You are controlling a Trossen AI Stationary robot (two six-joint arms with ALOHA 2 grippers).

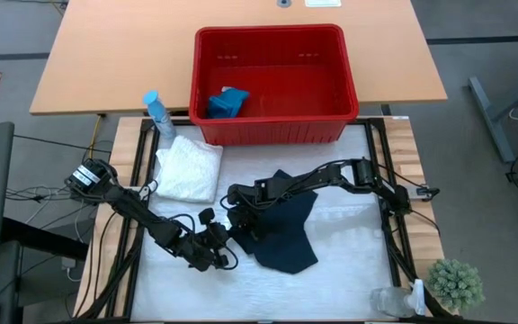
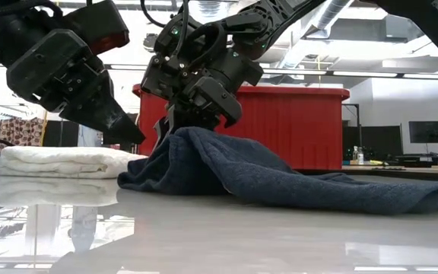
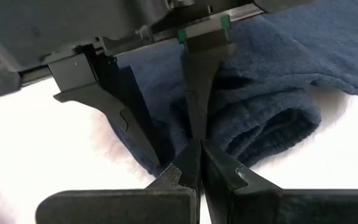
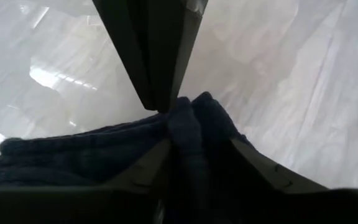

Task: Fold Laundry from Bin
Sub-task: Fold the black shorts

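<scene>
The step in hand looked like folding the navy towel [image 1: 281, 229], which lay rumpled on the white table [image 1: 349, 270] in front of the red bin [image 1: 272, 83]. The right gripper [image 1: 237, 216] stood over the towel's left edge with its fingers apart, a ridge of cloth bunched up between them; whether they pressed on it or were letting it go could not be told. The left gripper [image 1: 220, 241], fingers pressed together and holding nothing, pointed at that same edge from the near left, its tips just beside the right arm's.

Next, I judged, the raised edge would need carrying across and laying flat, with the left gripper kept clear of the fold.

Counted: three cloth items, namely the navy towel, one folded white towel [image 1: 190, 168] lying left of it, and one teal cloth [image 1: 227, 102] inside the bin; one bin; two grippers.
</scene>
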